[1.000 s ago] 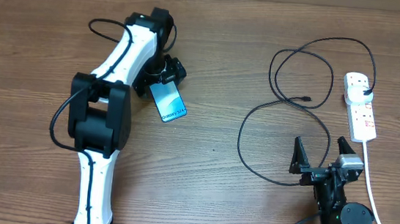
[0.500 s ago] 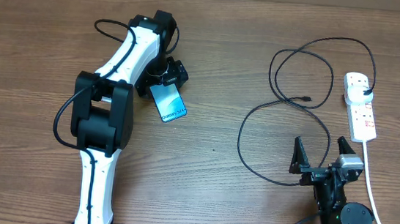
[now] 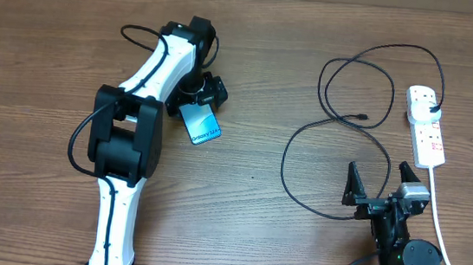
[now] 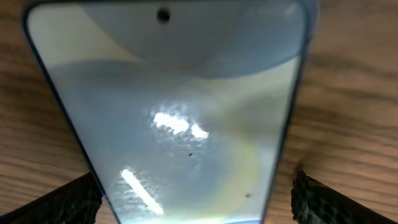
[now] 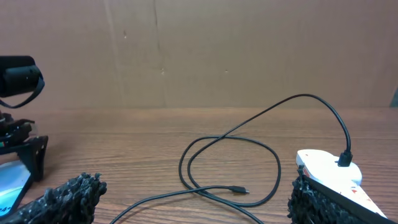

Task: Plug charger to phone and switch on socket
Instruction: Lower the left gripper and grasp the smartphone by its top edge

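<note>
Beneath everything, a brown wood-grain desk (image 3: pixel 252 151), with a plain brown board wall behind it in the right wrist view.

On the left half, the white-and-black left arm (image 3: pixel 151 68), stretched away from its base and bent back down toward the middle. At the near right edge, the dark right arm (image 3: pixel 408 253), folded low and compact.

Across the right half, the charger (image 3: pixel 284 159): a thin black cable in two loose overlapping loops, flat on the wood, well apart from the left arm.

At the far right, the socket (image 3: pixel 427 125), white with red markings, lengthwise along the edge, its thick white cord (image 3: pixel 440 230) trailing toward the near side past the right arm.

Left of centre, the phone (image 3: pixel 200 122), screen up, pale blue, at a slant, far from both charger and socket.

Over the phone's upper end, the left pincer (image 3: pixel 198 101); in the wrist view, dark fingers (image 4: pixel 62 202) on either side of the screen. Not clenched on the edges, merely astride them.

Right pincer (image 3: pixel 379 188) released, prongs spread wide, gripping nothing, near the big loop.

Black plug (image 3: pixel 431 105) seated in the socket's far end. Connector tip (image 3: pixel 363 119) bare on the wood inside the upper loop.
</note>
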### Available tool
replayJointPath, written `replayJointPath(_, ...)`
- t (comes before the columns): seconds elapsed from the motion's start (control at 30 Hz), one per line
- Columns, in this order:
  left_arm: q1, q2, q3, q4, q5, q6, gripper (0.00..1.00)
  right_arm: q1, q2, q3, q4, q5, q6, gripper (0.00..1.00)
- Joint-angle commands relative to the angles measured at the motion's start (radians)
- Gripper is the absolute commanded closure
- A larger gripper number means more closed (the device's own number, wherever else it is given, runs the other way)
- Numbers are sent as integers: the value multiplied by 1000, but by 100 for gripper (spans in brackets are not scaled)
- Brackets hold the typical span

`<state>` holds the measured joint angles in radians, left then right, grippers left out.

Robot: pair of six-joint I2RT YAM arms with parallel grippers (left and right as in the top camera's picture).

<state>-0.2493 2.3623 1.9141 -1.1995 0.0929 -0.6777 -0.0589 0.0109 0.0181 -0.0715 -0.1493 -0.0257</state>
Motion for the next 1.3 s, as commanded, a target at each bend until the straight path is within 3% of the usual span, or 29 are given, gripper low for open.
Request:
replayJointPath(0.0, -8, 28, -47, 0, 5, -27, 0, -4, -8, -11, 4, 3, -2, 0)
replayJointPath(0.4, -8, 28, -55, 8, 5, -44, 1, -4, -8, -10, 4, 3, -2, 0)
replayJointPath(0.53, -8, 28, -55, 13, 5, -44, 8, -4, -8, -11, 4, 3, -2, 0)
replayJointPath(0.8, -8, 28, -55, 31, 3, -44, 12, -4, -8, -11, 4, 3, -2, 0)
replayJointPath(1.27, -8, 38, -55, 82, -74, -18, 10, -4, -8, -11, 4, 3, -2, 0)
